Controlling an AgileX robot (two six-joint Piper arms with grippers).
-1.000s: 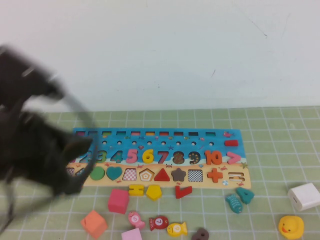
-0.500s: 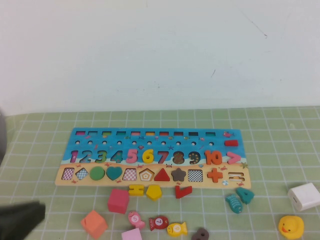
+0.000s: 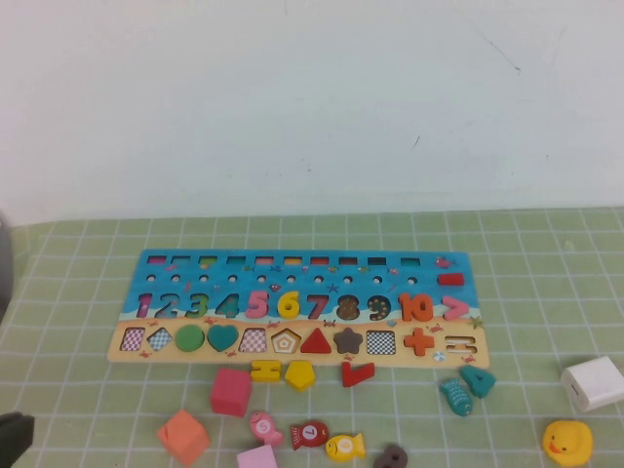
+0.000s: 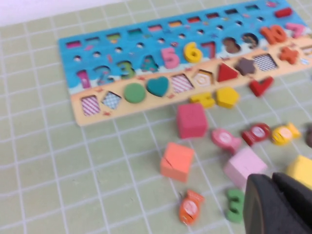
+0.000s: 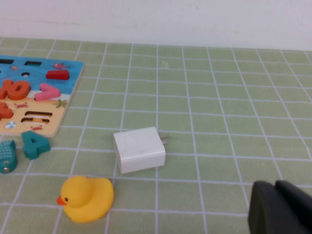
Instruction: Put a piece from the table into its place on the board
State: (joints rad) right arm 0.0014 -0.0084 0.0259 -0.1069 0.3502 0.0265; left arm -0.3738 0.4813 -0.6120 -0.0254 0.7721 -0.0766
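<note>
The piece, a yellow numeral 6 (image 3: 289, 305), lies in the numeral row of the blue and sand-coloured board (image 3: 322, 271), between the pink 5 and the red 7. It shows in the left wrist view too, as the yellow 6 (image 4: 193, 52) on the board (image 4: 58, 44). My left gripper (image 4: 273, 181) is shut and empty, hovering over loose pieces well in front of the board. Only a dark bit of the left arm (image 3: 12, 437) shows in the high view's lower left corner. My right gripper (image 5: 276, 185) is shut and empty over bare mat, right of the board.
Loose pieces lie in front of the board: a red cube (image 3: 231, 391), an orange cube (image 3: 183, 436), a yellow pentagon (image 3: 299, 374), several fish and a teal 4 (image 3: 477, 379). A white charger (image 3: 593, 382) and a yellow duck (image 3: 566, 442) sit at the right.
The left arm has pulled back from over the board's left end toward the lower left corner, uncovering the whole board. Nothing on the table has moved.
</note>
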